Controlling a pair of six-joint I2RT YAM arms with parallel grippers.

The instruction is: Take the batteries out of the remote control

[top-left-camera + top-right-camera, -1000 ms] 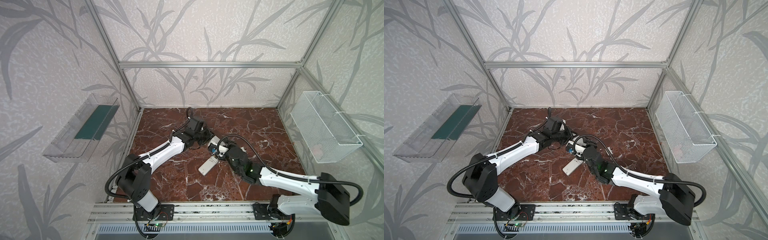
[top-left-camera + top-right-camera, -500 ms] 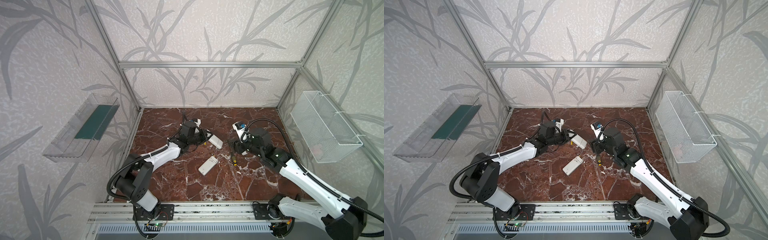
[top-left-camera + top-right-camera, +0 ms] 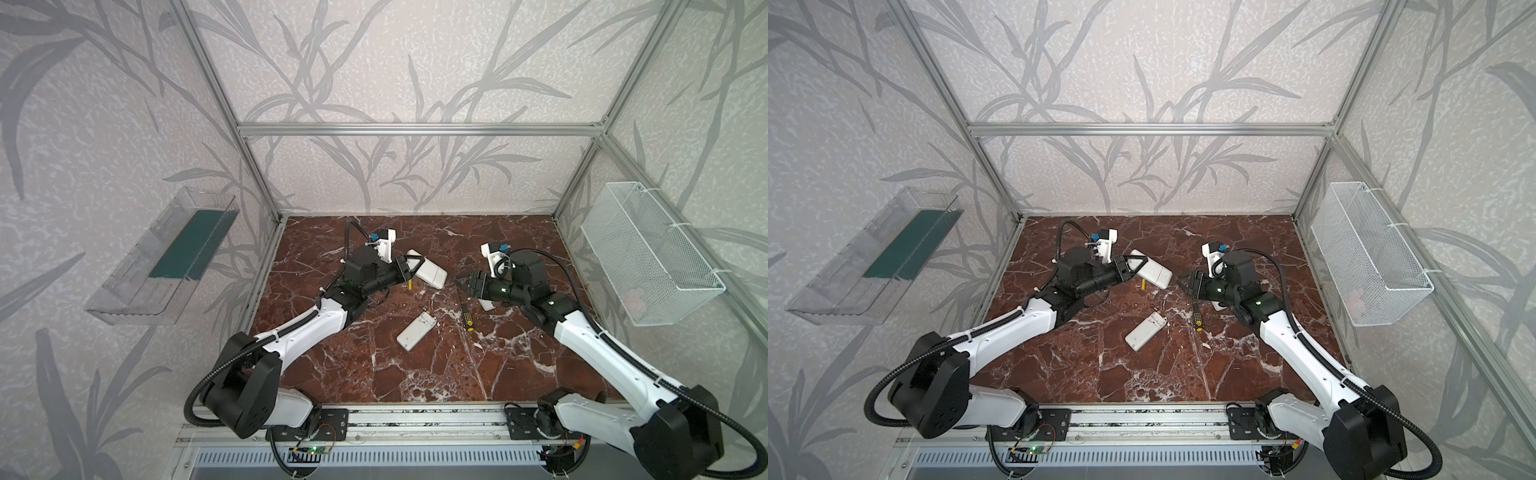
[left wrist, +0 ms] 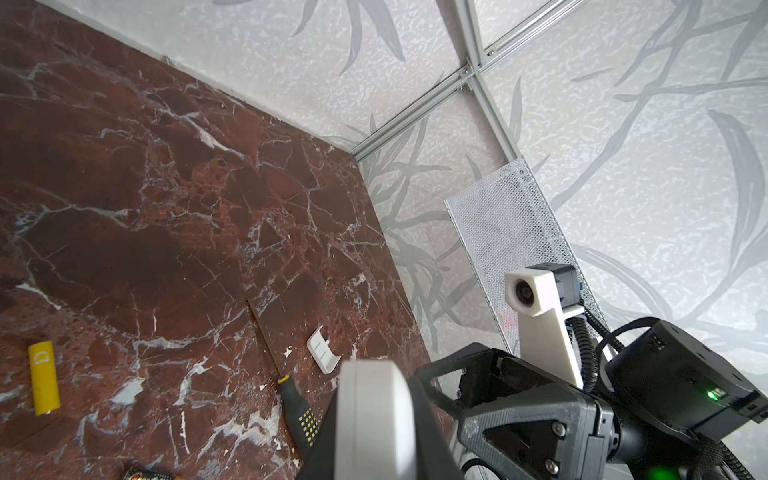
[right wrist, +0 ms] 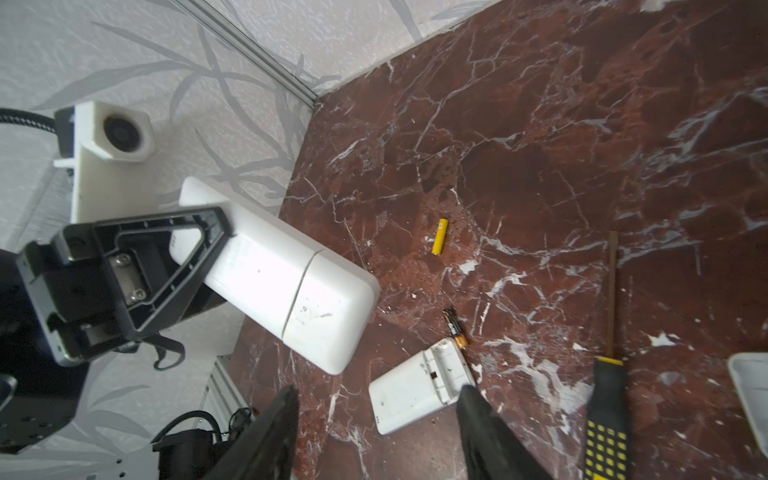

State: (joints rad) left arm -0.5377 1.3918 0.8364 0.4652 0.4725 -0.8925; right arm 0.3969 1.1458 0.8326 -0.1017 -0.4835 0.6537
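My left gripper [image 3: 410,268] is shut on one end of a white remote control [image 3: 430,273], held tilted above the marble floor, its back cover closed. A second white remote [image 3: 417,331] lies on the floor with its battery bay uncovered. Of the batteries, a yellow one [image 5: 439,236] lies loose under the held remote. A dark one [image 5: 455,328] lies at the floor remote's open end. My right gripper [image 3: 460,282] stands open and empty to the right, facing the held remote. In the right wrist view its fingers [image 5: 469,407] frame the floor remote.
A black-and-yellow-handled screwdriver [image 3: 466,316] lies right of the floor remote. A loose white battery cover [image 3: 486,304] lies under my right gripper. A wire basket [image 3: 648,257] hangs on the right wall, a clear tray [image 3: 166,257] on the left wall.
My right gripper has drawn back from the held remote to the right side and now points toward it. My left gripper keeps hold of the remote and has shifted it slightly back.
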